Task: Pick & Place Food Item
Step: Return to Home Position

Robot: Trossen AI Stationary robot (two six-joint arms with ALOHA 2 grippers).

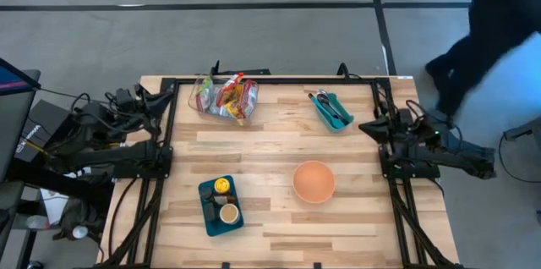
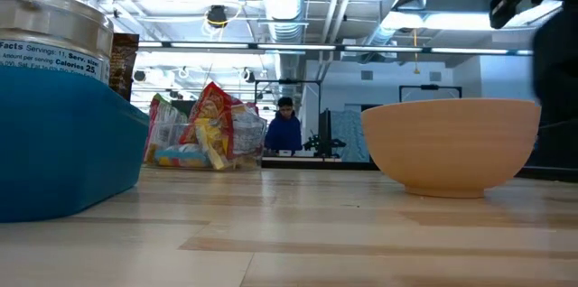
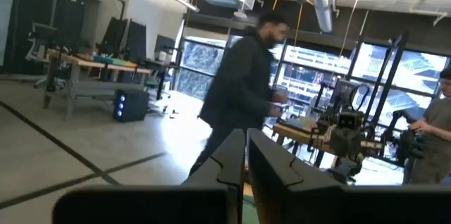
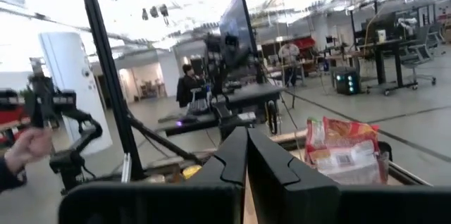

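Overhead view of a wooden table. At its left edge the left arm sits folded, clear of the work surface. The left gripper has its fingers pressed together and holds nothing. Moving right, a blue tray with two cans sits near the front. The transparent bin stands at the back, packed with red noodle packs, so sorting looks finished. Next come an empty orange bowl and a green bin holding spoons. At the right edge, the right gripper is likewise closed and empty, and is moving.
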